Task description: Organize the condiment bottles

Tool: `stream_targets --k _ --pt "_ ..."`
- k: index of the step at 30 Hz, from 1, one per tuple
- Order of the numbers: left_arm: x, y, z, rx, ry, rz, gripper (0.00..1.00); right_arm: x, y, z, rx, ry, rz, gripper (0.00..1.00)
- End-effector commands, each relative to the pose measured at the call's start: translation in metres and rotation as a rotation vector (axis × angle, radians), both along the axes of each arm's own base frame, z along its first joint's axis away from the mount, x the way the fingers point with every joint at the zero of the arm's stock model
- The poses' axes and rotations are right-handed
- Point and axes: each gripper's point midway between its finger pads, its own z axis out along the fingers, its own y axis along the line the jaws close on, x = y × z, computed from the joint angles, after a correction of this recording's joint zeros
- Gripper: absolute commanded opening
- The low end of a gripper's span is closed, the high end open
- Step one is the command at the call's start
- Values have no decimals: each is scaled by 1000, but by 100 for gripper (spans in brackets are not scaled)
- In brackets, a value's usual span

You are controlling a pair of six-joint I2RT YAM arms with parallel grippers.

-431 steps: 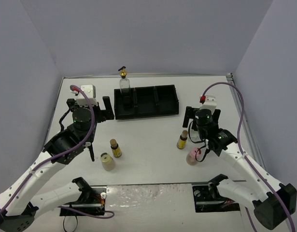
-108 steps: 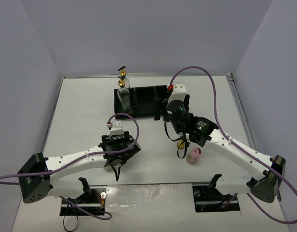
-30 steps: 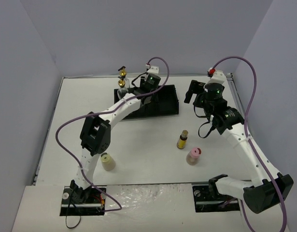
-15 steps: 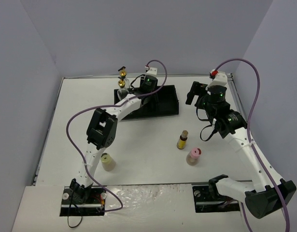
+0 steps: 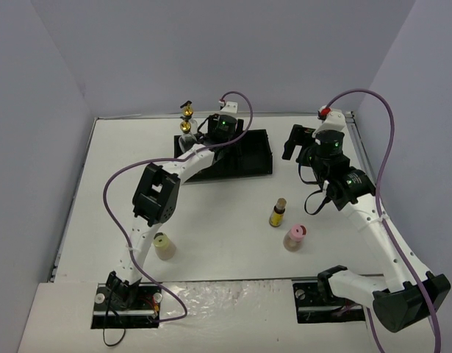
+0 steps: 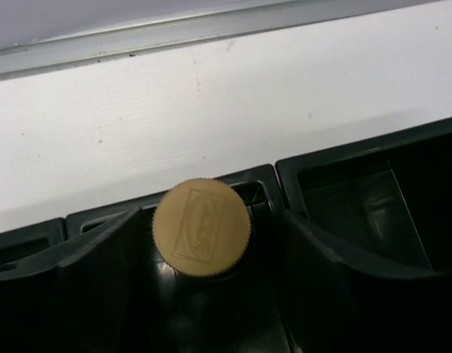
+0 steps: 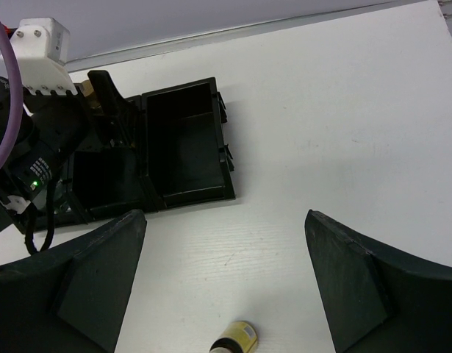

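Note:
My left gripper (image 5: 214,143) reaches into the middle compartment of the black tray (image 5: 259,165), opening around a small amber bottle whose gold cap (image 6: 201,228) shows between the fingers. Two clear glass bottles with gold pourers stand at the tray's left end, both in its left compartment. A second amber bottle (image 5: 277,213) (image 7: 237,340) stands mid-table. A pink jar (image 5: 294,237) is to its right and nearer me. A beige jar (image 5: 164,246) sits near left. My right gripper (image 5: 295,140) (image 7: 226,220) is open and empty, raised right of the tray.
The tray's right compartment (image 7: 183,143) holds nothing. The table's back edge (image 6: 211,33) runs just behind the tray. Grey walls close in the left, back and right sides.
The left arm carried an amber bottle from the near left to the tray's middle compartment. The right arm swung back from the tray to the far right. Over the last second, little moved.

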Motion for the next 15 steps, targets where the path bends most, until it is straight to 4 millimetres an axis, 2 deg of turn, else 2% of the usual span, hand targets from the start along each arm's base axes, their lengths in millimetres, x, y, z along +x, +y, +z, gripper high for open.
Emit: stream_targets --k 1,2,4,10,15 --pt "13 2 70 -95 -162 26 73 5 -1 18 11 -72 -2 86" --pt "12 4 67 -94 -160 29 79 6 -1 17 11 -72 -3 87" --pt "10 6 69 -92 -164 32 84 6 0 16 10 -68 0 86" --pt "2 8 78 -101 -184 21 85 6 -1 16 11 -68 -4 87" --pt "-9 9 94 -100 -202 6 85 5 -1 12 9 -60 -7 87"
